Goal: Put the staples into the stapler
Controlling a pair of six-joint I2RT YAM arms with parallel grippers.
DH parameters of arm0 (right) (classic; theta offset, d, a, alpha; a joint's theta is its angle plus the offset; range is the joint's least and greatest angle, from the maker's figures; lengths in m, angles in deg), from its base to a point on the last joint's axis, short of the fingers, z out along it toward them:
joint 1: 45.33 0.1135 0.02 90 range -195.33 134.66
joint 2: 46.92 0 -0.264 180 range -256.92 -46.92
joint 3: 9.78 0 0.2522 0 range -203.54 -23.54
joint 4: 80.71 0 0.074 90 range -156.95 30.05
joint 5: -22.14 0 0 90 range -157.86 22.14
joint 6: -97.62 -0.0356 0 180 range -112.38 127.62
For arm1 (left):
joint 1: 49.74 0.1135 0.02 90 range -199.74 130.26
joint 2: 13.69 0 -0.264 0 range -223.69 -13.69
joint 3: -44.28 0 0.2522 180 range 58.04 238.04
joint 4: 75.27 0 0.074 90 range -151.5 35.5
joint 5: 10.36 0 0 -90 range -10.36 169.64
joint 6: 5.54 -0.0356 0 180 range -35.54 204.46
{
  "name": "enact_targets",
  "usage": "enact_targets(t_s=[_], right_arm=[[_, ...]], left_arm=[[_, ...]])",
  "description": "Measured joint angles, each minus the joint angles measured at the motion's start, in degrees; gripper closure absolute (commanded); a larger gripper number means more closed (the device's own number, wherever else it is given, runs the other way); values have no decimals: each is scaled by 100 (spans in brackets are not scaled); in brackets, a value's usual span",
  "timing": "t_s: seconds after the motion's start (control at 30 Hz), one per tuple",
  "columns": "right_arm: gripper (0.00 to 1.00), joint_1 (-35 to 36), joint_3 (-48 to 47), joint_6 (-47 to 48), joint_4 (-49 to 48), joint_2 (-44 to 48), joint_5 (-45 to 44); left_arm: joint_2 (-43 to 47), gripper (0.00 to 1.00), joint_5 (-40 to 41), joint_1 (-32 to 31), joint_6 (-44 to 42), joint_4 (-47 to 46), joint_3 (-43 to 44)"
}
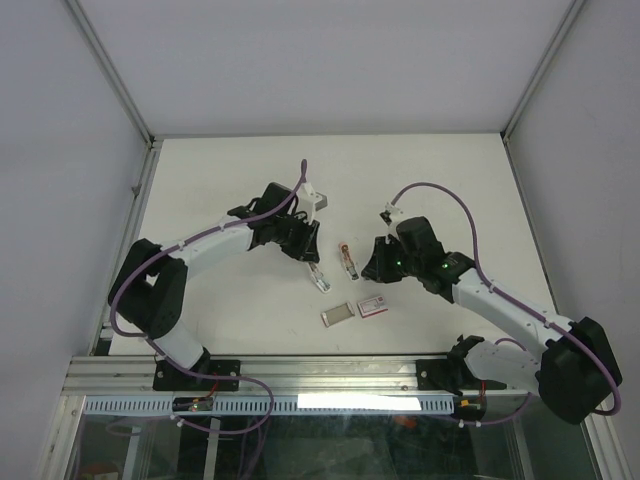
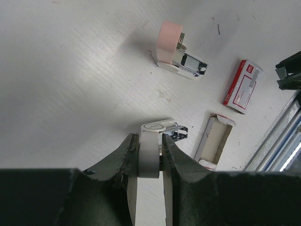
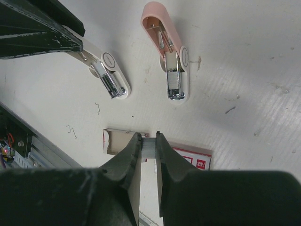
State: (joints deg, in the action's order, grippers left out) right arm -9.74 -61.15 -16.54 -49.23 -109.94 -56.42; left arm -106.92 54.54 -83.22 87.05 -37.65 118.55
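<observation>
Inside right end effector (image 3: 148, 137), staples (image 3: 148, 150), clamped

No word can be read with certainty anywhere. The red box (image 3: 193, 157) carries a small white brand mark on its red corner, too small to spell out. In the left wrist view its white label (image 2: 241, 89) shows a red logo at one end and thin lines of print, all blurred. The white stapler (image 2: 151, 136) bears an oval badge on its lid. The pink stapler (image 3: 160, 21) has a similar oval on its white part. Both badges are illegible.
</observation>
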Motion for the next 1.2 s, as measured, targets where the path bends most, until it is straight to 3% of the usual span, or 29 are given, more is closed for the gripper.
enact_targets(t_s=[0.13, 0.37, 0.5, 0.7, 0.83, 1.0, 1.2], right_arm=[[83, 0, 50, 57, -105, 2, 103], [82, 116, 133, 299, -337, -11, 120], [82, 479, 120, 446, -472, -166, -33], [83, 1187, -177, 616, -505, -778, -538], [83, 1543, -474, 656, -586, -1193, -951], [83, 1847, -785, 664, -717, -1749, -1386], [83, 2114, -1095, 723, -728, -2317, -1803]], left_arm=[[-238, 80, -20, -107, -83, 52, 201], [-398, 40, 35, -105, -83, 87, 310], [-396, 26, 118, -105, -50, 122, 332], [-164, 16, 466, -13, 74, 55, 299], [570, 11, 667, 468, 417, -269, 70], [1547, 8, 1320, 1292, 767, -682, -181], [2004, 7, 1823, 1281, 848, -815, -369]])
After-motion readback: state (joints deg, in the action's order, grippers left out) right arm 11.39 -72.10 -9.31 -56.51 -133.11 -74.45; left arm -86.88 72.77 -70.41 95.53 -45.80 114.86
